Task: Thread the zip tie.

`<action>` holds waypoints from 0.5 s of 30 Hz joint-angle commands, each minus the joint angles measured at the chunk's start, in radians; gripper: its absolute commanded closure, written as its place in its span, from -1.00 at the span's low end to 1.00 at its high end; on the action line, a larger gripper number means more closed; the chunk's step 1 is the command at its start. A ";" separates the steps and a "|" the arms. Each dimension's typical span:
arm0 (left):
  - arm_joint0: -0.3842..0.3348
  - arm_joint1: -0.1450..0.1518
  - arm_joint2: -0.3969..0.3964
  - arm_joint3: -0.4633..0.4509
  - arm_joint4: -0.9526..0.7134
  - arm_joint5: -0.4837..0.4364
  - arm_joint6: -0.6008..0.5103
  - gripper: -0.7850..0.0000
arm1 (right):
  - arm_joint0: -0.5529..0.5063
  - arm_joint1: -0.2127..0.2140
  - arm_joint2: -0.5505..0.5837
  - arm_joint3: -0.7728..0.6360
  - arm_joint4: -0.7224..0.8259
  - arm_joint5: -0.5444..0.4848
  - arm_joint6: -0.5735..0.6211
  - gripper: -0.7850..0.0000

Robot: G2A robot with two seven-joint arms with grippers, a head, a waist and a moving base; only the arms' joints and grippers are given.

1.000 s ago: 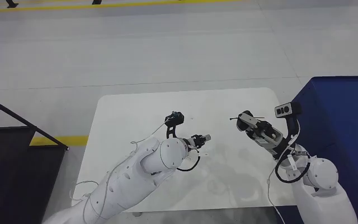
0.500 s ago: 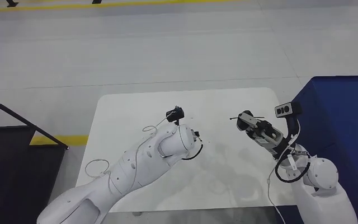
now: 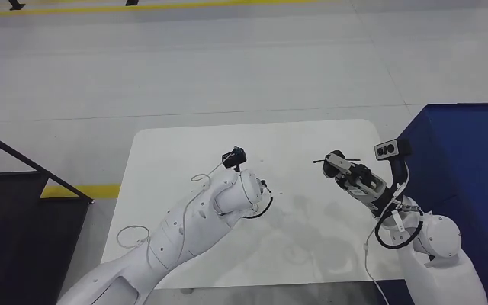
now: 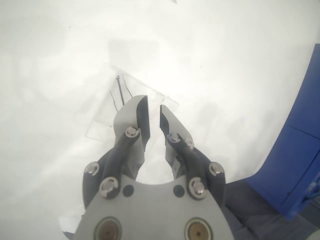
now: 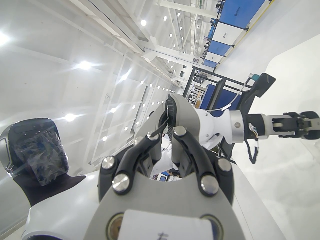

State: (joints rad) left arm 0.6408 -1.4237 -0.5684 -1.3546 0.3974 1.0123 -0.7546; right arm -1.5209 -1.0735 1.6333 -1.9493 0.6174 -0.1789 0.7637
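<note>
We see the left gripper (image 4: pixel 153 106) over the white table (image 4: pixel 225 51), fingers parted by a narrow gap, nothing between them. Just past its tips a clear plastic plate (image 4: pixel 152 92) lies flat on the table with a few thin black ties (image 4: pixel 120 88) on it. Farther out, the right gripper (image 5: pixel 168 102) is raised off the table and tipped up toward the ceiling, fingers pinched shut on the zip tie (image 5: pixel 161 126), a thin black strand. In the top view a short end pokes out of that gripper. A blue cabinet (image 3: pixel 457 152) stands beside the table's right edge.
</note>
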 commanded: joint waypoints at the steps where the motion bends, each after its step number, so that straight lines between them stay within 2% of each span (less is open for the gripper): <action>1: 0.011 -0.004 -0.007 0.013 0.051 0.000 -0.020 0.73 | 0.000 0.000 0.000 0.000 0.000 0.000 0.000 1.00; 3: 0.014 -0.012 -0.011 0.031 0.089 0.000 -0.052 0.69 | 0.000 0.000 0.000 0.000 0.000 0.000 0.000 1.00; 5: 0.018 -0.025 -0.005 0.047 0.108 0.000 -0.053 0.61 | 0.000 0.000 0.000 0.000 0.000 0.000 0.000 1.00; 9: 0.003 -0.054 0.021 0.103 0.125 0.000 -0.053 0.57 | 0.000 0.000 0.000 0.000 0.000 0.000 0.000 1.00; 15: -0.048 -0.102 0.067 0.212 0.104 0.000 -0.053 0.67 | 0.000 0.000 0.000 0.000 0.000 0.000 0.000 1.00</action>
State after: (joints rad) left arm 0.6032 -1.5173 -0.5084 -1.1661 0.5027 1.0123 -0.8079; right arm -1.5209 -1.0735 1.6333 -1.9493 0.6174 -0.1789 0.7637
